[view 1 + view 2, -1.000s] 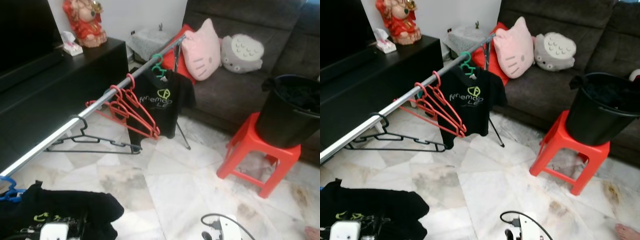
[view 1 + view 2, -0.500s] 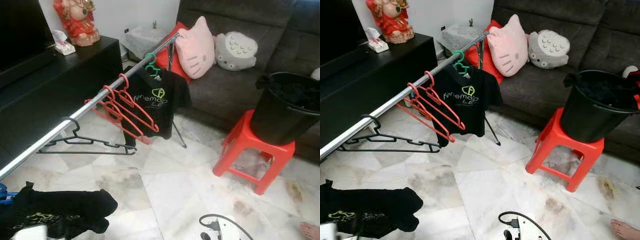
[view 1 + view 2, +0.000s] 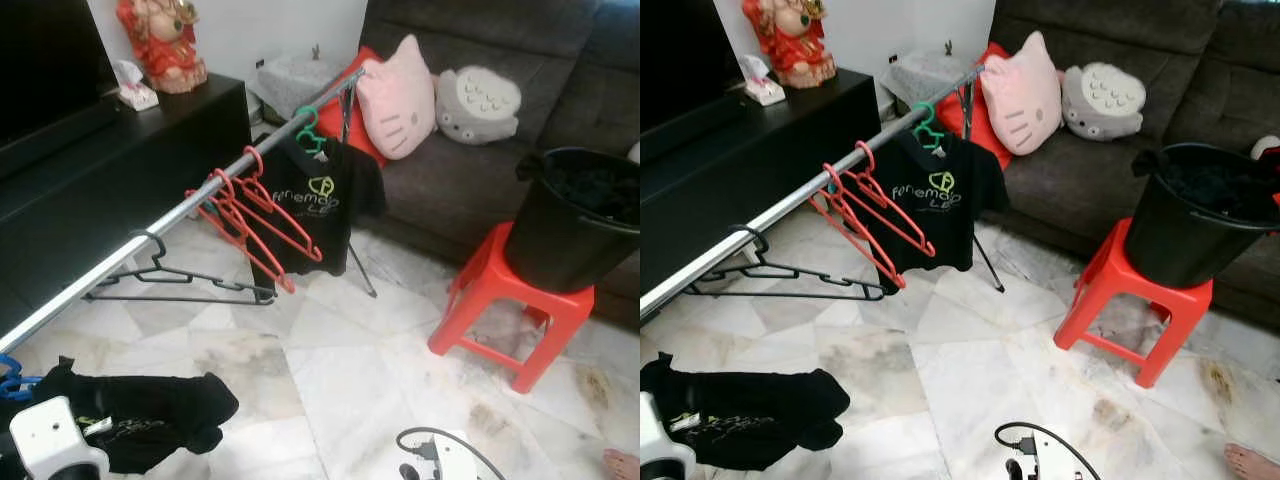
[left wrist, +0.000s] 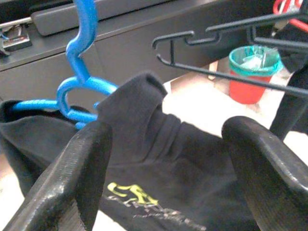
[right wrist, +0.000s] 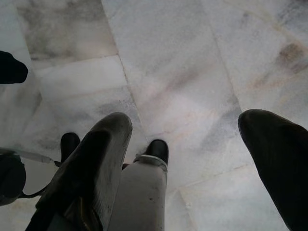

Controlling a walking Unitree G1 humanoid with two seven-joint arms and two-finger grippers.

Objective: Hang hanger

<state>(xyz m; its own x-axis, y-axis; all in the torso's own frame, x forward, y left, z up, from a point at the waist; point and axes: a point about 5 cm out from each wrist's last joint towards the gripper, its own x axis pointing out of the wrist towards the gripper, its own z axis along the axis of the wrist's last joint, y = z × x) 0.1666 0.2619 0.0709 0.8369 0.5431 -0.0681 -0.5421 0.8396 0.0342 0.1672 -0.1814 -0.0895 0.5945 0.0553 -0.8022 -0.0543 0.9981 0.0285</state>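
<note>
Left wrist view: left gripper (image 4: 166, 168) jaws wide, straddling black shirt (image 4: 163, 159) on blue hanger (image 4: 77, 72).

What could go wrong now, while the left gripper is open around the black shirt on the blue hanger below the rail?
1. The left gripper has its jaws spread around the black shirt, not on the blue hanger; the grip may be loose, and the shirt could slip off.
2. The blue hook hangs on the rail beside the black hanger; the two could tangle.
3. A cable is plugged into the robot's right arm; a move might catch it.
</note>
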